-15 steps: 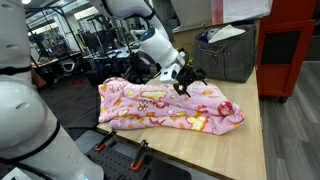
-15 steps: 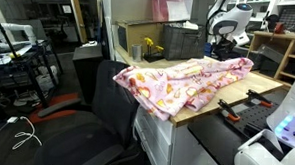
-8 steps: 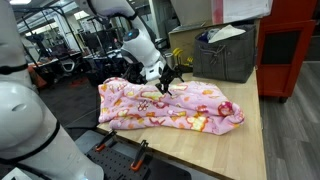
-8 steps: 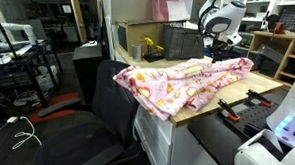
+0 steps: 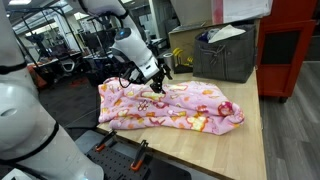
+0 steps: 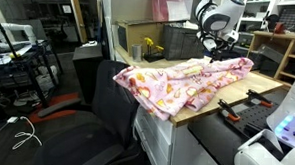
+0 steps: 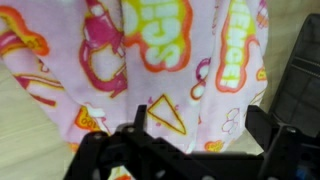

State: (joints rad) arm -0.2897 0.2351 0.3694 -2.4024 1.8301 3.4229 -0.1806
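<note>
A pink cloth [image 5: 175, 106] printed with yellow and orange cartoon shapes lies crumpled across the wooden table [image 5: 240, 150]; it also shows in the other exterior view [image 6: 183, 82], where it drapes over the table edge. My gripper [image 5: 158, 83] hovers just above the cloth's middle, jaws open, nothing between them. In an exterior view the gripper [image 6: 211, 51] hangs over the cloth's far side. In the wrist view the cloth [image 7: 170, 55] fills the middle of the picture and the gripper [image 7: 200, 125] stands open above it, with one dark finger [image 7: 140, 120] at each side.
A grey bin [image 5: 228, 52] with papers stands at the back of the table beside a red cabinet [image 5: 290, 50]. Orange-handled clamps [image 5: 135, 153] sit at the table's front edge. A black office chair [image 6: 112, 101] stands next to the draped side.
The arm has swung the gripper leftward over the cloth, from right of its middle to near its middle. The jaws stayed open and the cloth has not moved.
</note>
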